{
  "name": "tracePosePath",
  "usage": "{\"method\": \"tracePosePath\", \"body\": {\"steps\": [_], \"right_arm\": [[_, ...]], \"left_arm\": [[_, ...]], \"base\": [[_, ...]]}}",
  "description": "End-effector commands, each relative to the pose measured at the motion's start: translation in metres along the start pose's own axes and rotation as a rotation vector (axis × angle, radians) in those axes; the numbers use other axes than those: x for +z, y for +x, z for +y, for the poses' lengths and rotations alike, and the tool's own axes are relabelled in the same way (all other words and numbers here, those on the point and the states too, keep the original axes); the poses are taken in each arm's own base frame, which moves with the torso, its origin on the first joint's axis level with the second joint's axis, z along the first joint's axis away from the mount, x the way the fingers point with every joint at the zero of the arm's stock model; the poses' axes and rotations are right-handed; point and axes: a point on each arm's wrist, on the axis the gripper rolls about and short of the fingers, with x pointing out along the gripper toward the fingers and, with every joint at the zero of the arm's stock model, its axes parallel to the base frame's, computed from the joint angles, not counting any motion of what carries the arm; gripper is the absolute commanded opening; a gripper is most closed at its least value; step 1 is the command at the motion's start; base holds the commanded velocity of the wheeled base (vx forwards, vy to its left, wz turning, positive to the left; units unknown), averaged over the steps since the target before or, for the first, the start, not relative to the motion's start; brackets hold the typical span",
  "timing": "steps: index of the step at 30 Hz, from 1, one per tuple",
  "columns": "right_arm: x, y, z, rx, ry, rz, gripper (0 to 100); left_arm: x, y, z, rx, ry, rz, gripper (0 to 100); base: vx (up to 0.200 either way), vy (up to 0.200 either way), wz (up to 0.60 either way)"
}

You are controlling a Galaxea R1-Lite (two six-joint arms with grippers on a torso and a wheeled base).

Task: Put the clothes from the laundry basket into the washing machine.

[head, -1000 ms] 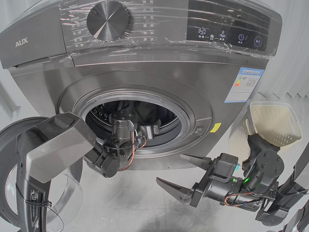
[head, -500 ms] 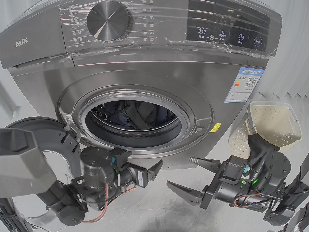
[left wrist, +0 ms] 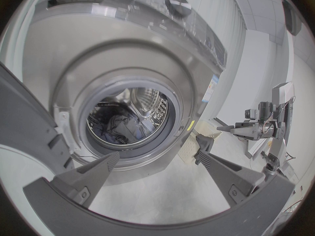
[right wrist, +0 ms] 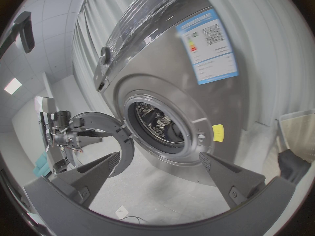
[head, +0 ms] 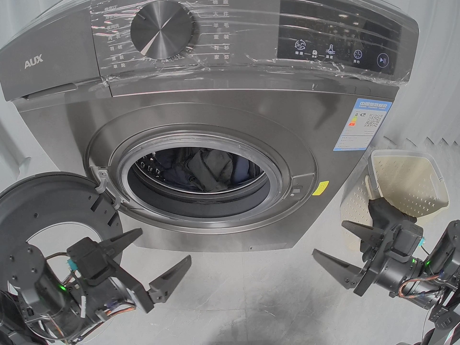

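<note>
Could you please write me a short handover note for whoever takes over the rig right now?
Left gripper: open, empty, low in front of the open door.
Right gripper: open, empty, beside the basket.
Done: dark clothes lie in the drum.
Left: one dark garment hangs over the basket's near rim, close to the right gripper; it has yet to go into the drum.
</note>
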Motion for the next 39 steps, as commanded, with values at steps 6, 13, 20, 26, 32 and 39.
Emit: {"method": "tracePosePath", "body": {"steps": [6, 13, 20, 26, 32, 39], "right_arm": [[0.015, -0.034, -0.037, -0.253, -0.029, -0.058, 100], [0.015, -0.080, -0.029, -0.384, -0.030, 0.016, 100], [0.012, -0.124, -0.025, -0.499, -0.032, -0.012, 100], [-0.011, -0.171, -0.011, -0.597, -0.057, -0.027, 100], [-0.038, -0.197, -0.001, -0.640, -0.062, -0.053, 100], [-0.045, -0.201, 0.001, -0.671, -0.060, -0.056, 100]], "left_arm": [[0.017, -0.056, 0.020, 0.096, 0.025, -0.125, 100], [0.008, -0.107, 0.036, 0.202, 0.055, -0.094, 100], [-0.008, -0.141, 0.041, 0.261, 0.045, -0.078, 100], [-0.023, -0.166, 0.039, 0.250, 0.047, -0.131, 100], [-0.042, -0.181, 0.036, 0.319, 0.022, -0.127, 100], [-0.056, -0.186, 0.035, 0.377, -0.033, -0.081, 100]], "base": [[-0.200, 0.000, 0.00], [-0.200, 0.000, 0.00], [-0.143, 0.000, 0.00], [0.000, 0.000, 0.00], [0.000, -0.167, 0.00], [0.000, -0.200, 0.00]]}}
